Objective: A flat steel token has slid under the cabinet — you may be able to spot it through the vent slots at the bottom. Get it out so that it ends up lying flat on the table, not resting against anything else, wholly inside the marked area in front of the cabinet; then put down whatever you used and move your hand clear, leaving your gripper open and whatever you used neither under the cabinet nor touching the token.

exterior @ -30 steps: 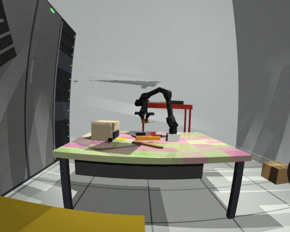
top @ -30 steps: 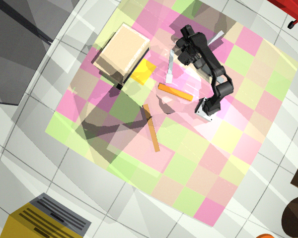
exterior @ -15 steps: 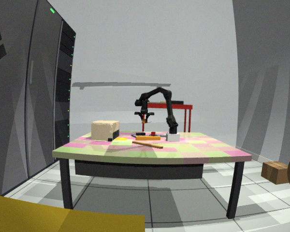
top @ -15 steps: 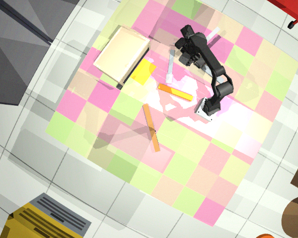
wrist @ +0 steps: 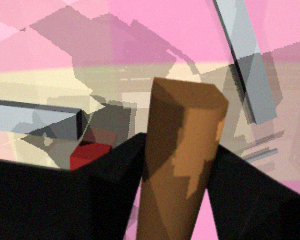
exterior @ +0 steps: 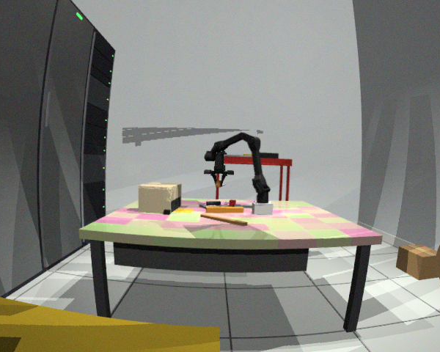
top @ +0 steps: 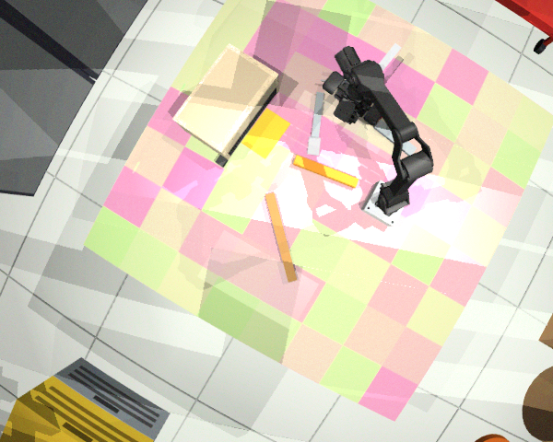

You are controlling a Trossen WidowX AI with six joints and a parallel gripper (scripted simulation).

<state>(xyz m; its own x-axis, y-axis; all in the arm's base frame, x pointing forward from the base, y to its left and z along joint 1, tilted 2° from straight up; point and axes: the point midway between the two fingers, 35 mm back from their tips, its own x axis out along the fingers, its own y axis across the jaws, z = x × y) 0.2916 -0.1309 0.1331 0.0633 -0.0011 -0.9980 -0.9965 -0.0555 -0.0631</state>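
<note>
My gripper point(exterior: 218, 180) point(wrist: 175, 144) is shut on the brown handle of a tool with a long grey blade and holds it level, well above the table. It hangs to the right of the beige cabinet point(top: 227, 97) point(exterior: 158, 196). The yellow marked area point(top: 265, 132) point(exterior: 184, 210) lies in front of the cabinet's dark bottom edge. The steel token is not visible in any view. In the top view my wrist and arm hide the fingers.
A grey bar point(top: 316, 122) point(wrist: 250, 70) lies below the gripper, another grey bar point(wrist: 35, 117) beside a small red block point(wrist: 87, 155) point(exterior: 232, 202). An orange block point(top: 324, 171) point(exterior: 224, 209) and a long wooden slat point(top: 280, 236) point(exterior: 224, 218) lie mid-table. My base point(top: 379, 205) stands to the right.
</note>
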